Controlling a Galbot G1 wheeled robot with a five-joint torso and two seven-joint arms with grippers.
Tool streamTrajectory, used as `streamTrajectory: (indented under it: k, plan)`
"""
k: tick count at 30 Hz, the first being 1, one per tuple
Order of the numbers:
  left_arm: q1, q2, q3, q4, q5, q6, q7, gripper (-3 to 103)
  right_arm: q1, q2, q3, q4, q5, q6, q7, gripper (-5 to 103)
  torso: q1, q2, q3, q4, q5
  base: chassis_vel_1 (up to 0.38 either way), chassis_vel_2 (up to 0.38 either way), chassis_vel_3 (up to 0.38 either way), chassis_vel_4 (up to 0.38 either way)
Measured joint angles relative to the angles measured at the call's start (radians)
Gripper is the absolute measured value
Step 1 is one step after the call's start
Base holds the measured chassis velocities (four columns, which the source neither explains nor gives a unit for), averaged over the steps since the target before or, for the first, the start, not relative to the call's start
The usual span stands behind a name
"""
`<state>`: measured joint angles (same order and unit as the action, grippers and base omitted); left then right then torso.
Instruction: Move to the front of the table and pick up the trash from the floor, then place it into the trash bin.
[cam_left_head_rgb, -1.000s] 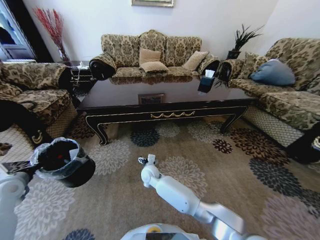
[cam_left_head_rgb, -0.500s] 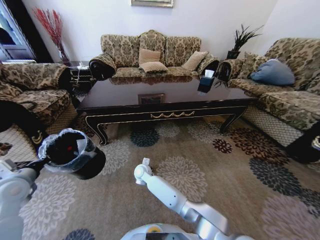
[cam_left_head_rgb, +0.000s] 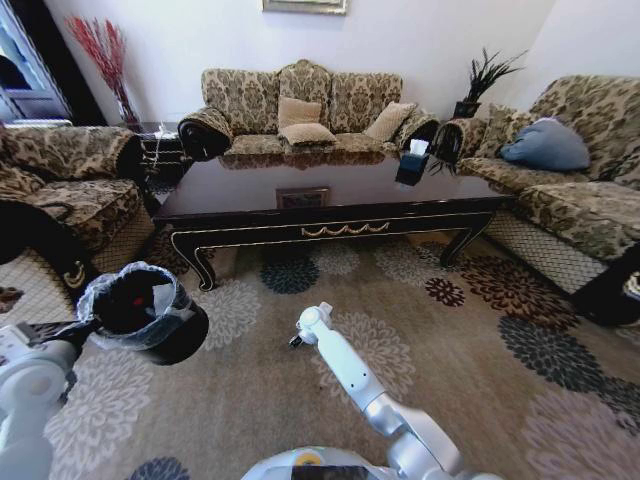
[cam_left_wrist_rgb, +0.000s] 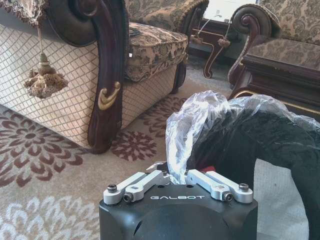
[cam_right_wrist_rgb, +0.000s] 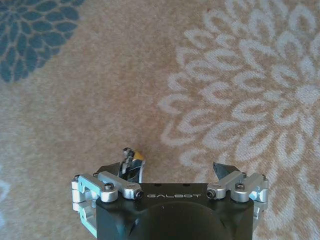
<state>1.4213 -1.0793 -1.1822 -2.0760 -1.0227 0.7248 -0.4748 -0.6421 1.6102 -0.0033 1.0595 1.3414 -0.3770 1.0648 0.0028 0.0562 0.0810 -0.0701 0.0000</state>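
A big rug (cam_left_head_rgb: 420, 330) with round flower shapes in white, blue and dark red is spread over the floor. Three sofas with a gold leaf pattern are set around it: one sofa (cam_left_head_rgb: 305, 110) against the white wall (cam_left_head_rgb: 420, 40) at the back, one (cam_left_head_rgb: 60, 190) on the left and one (cam_left_head_rgb: 580, 170) on the right. Tan cushions (cam_left_head_rgb: 305, 125) are laid on the back sofa, and a blue cushion (cam_left_head_rgb: 545, 145) on the right one. Red branches (cam_left_head_rgb: 100, 50) are seen in the back left corner and a spiky green plant (cam_left_head_rgb: 485, 75) at the back right. The room is lit brightly.
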Motion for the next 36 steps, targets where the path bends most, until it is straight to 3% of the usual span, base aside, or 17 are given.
streamTrajectory:
  k: [11, 18, 23, 36]
  plan:
    - [0.002, -0.016, 0.017, -0.002, 0.023, -0.002, -0.002, 4, 0.018, -0.001, -0.054, -0.104, -0.054, 0.040, -0.212, 100, 0.000, 0.000, 0.000, 0.0000, 0.0000, 0.000, 0.000, 0.000, 0.000]
    - [0.006, -0.015, 0.017, -0.004, 0.032, -0.002, -0.008, 4, 0.019, -0.001, -0.091, -0.114, -0.047, 0.046, -0.274, 100, 0.000, 0.000, 0.000, 0.0000, 0.0000, 0.000, 0.000, 0.000, 0.000]
    - [0.022, -0.014, 0.008, -0.017, 0.035, 0.001, -0.017, 4, 0.026, -0.002, -0.100, -0.172, -0.060, 0.072, -0.378, 100, 0.000, 0.000, 0.000, 0.0001, 0.0000, 0.000, 0.000, 0.000, 0.000]
    - [0.026, -0.011, 0.005, -0.032, 0.038, 0.009, -0.030, 4, 0.047, -0.002, -0.053, -0.273, -0.093, 0.093, -0.486, 100, 0.000, 0.000, 0.000, 0.0000, 0.0000, 0.000, 0.000, 0.000, 0.000]
